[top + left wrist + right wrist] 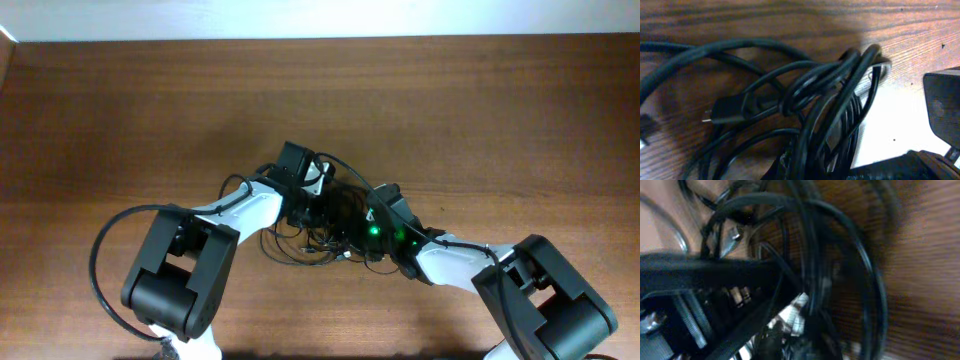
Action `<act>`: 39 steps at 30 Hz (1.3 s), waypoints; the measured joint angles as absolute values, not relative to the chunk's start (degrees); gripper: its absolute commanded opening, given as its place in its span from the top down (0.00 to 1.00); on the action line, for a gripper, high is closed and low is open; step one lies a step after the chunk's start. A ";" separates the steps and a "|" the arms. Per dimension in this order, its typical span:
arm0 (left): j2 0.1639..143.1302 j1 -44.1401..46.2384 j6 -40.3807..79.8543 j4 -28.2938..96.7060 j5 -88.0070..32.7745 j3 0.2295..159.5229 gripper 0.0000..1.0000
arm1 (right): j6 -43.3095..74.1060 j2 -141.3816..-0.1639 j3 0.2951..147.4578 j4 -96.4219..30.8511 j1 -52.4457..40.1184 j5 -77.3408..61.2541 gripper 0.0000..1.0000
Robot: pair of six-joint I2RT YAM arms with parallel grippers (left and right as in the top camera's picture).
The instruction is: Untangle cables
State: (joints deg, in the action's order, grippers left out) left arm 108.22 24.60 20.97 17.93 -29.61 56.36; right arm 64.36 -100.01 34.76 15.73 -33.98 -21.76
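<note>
Partly cropped, cables (tangled) overlap.

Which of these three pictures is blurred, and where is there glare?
Right wrist view: strongly blurred, the cables smeared. Left wrist view: fairly sharp cables, with a white glare patch on the table. Overhead view: sharp and evenly lit.

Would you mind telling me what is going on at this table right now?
Two robot arms are working on a knot of thin black cables in the middle of a wooden table. The left end effector and the right end effector sit close together down in the tangle, both closed, though whether either grips a strand is unclear. The cables are not yet separated; a few small plugs show among the loops.
</note>
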 measured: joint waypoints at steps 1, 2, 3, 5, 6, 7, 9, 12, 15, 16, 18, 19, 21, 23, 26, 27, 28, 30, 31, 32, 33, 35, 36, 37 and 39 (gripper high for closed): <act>108.22 24.71 20.97 17.96 -29.58 56.36 1.00 | 64.64 -99.94 34.89 15.25 -33.95 -21.76 0.96; 108.22 24.73 20.97 17.96 -29.56 56.36 1.00 | 64.71 -99.88 35.11 14.37 -33.98 -21.63 0.96; 108.22 24.67 20.97 17.98 -29.39 56.36 1.00 | 64.69 -99.68 35.57 12.38 -33.93 -21.50 0.96; 108.22 23.05 21.02 19.64 -30.13 56.42 1.00 | 64.82 -98.87 36.29 8.86 -33.28 -21.63 0.96; 108.22 21.50 20.99 20.80 -30.76 56.51 1.00 | 64.40 -97.82 36.86 4.95 -32.12 -21.89 0.96; 108.22 19.42 21.12 22.76 -31.94 56.49 1.00 | 63.68 -96.53 36.80 1.80 -30.06 -21.96 0.96; 108.25 15.75 20.05 25.28 -36.69 56.27 1.00 | 62.74 -94.63 37.19 -2.57 -28.01 -22.74 0.96; 108.36 10.72 13.02 25.98 -45.78 55.86 1.00 | 61.19 -87.64 36.84 -11.73 -25.19 -20.99 0.96; 108.40 7.49 2.96 26.44 -57.10 55.48 1.00 | 60.16 -77.89 36.53 -21.10 -24.62 -15.73 0.96; 108.44 7.01 -0.49 26.41 -60.99 55.42 1.00 | 59.96 -74.70 36.49 -23.46 -24.62 -14.20 0.96; 108.44 5.54 -6.90 26.37 -67.48 55.31 1.00 | 57.56 -69.12 36.47 -24.34 -24.62 -12.91 0.96; 108.47 3.36 -10.02 26.37 -74.63 55.27 1.00 | 56.51 -67.57 36.49 -24.25 -24.62 -12.93 0.96; 108.47 0.62 -14.04 26.39 -80.93 55.24 1.00 | 52.93 -65.34 36.49 -23.42 -24.62 -13.63 0.96; 108.47 -1.74 -15.90 26.26 -84.53 55.05 1.00 | 45.56 -64.20 36.27 -19.44 -24.60 -17.98 0.96; 108.47 -6.81 -17.56 25.23 -88.18 55.02 1.00 | 31.92 -64.18 34.46 -9.10 -22.81 -32.38 0.96; 108.47 -6.94 -17.85 25.12 -88.33 55.02 1.00 | 29.61 -64.23 33.93 -5.26 -22.46 -36.18 0.96; 108.47 -6.76 -18.06 25.02 -88.36 55.02 1.00 | 27.94 -64.23 33.76 -1.98 -22.20 -39.90 0.96; 108.47 -4.97 -18.50 24.99 -87.07 55.07 1.00 | 25.50 -64.23 33.71 1.41 -22.04 -45.30 0.96; 108.47 -3.81 -18.52 25.06 -85.52 55.07 1.00 | 24.95 -64.23 33.71 1.39 -22.04 -46.33 0.96; 108.47 -3.14 -18.59 25.04 -84.60 55.07 1.00 | 24.53 -64.23 33.69 0.64 -22.04 -46.35 0.96; 108.47 -2.92 -18.70 25.04 -84.18 55.07 1.00 | 24.21 -64.31 33.69 -1.15 -22.04 -45.71 0.96; 108.47 -3.57 -18.74 25.04 -84.51 55.20 1.00 | 24.03 -65.65 33.87 -8.62 -22.06 -39.62 0.96; 108.40 -4.32 -18.76 25.10 -85.71 55.53 1.00 | 24.91 -66.30 33.85 -11.66 -22.06 -36.56 0.96; 107.74 -5.39 -18.90 25.15 -86.63 55.94 1.00 | 26.50 -67.68 33.74 -13.91 -22.09 -32.51 0.96; 103.37 -7.01 -18.94 25.56 -87.18 56.12 1.00 | 28.91 -69.43 34.30 -15.33 -22.33 -27.77 0.96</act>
State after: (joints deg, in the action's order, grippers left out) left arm 103.37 -7.01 -18.94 25.56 -87.18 56.12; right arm 28.91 -69.43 34.30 -15.33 -22.33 -27.77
